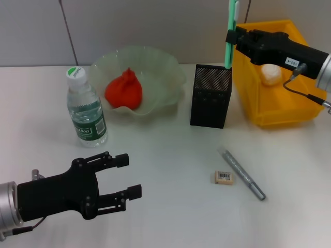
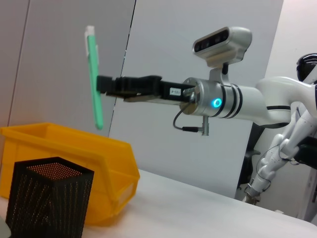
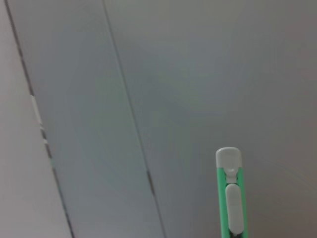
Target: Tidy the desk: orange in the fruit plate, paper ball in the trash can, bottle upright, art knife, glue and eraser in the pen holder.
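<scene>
Head view: right gripper (image 1: 231,37) clamps art knife (image 1: 230,31) above white table (image 1: 170,206), grey wall (image 1: 155,26).

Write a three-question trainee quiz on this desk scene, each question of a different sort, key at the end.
1. True or false: the water bottle stands upright.
2. What does the right hand hold above the pen holder? A) eraser B) green art knife C) glue stick
3. Fill in: the orange lies in the ____.

Key: 1 true. 2 B, the green art knife. 3 fruit plate. The left hand hovers open, low over the desk.
</scene>
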Controlling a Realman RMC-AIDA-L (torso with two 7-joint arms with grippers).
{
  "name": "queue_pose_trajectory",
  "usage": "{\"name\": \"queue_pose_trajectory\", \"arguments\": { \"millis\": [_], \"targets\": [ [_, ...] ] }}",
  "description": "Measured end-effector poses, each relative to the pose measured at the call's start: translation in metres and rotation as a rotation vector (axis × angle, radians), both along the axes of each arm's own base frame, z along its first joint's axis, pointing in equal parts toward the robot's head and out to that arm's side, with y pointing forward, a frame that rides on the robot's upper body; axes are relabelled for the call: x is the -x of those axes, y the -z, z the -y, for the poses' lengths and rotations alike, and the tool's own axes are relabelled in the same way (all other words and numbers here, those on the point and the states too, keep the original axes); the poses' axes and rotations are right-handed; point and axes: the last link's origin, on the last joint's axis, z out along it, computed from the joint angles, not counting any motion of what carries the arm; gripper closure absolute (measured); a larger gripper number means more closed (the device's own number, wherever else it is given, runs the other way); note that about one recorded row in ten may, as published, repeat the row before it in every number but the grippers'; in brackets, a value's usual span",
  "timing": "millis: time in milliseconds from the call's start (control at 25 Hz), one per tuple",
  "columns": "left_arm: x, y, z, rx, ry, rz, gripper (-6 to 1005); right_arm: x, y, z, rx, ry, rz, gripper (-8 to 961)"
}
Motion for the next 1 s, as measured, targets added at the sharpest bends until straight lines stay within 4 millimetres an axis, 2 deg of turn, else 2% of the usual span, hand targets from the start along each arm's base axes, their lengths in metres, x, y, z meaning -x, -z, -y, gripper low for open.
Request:
{"name": "queue_pose_trajectory", "arguments": {
  "millis": [560,1000],
  "targets": [
    [0.004,0.006,0.005,-0.022,-0.009,0.011,212,-0.005,0.032,-0.015,0.012,0.048,0.109,775],
    [0.005,0.009,0.008,-0.022,-0.014,0.016,212,-0.004,0.042,-0.023,-0.011,0.057,0.162,773]
  ]
}}
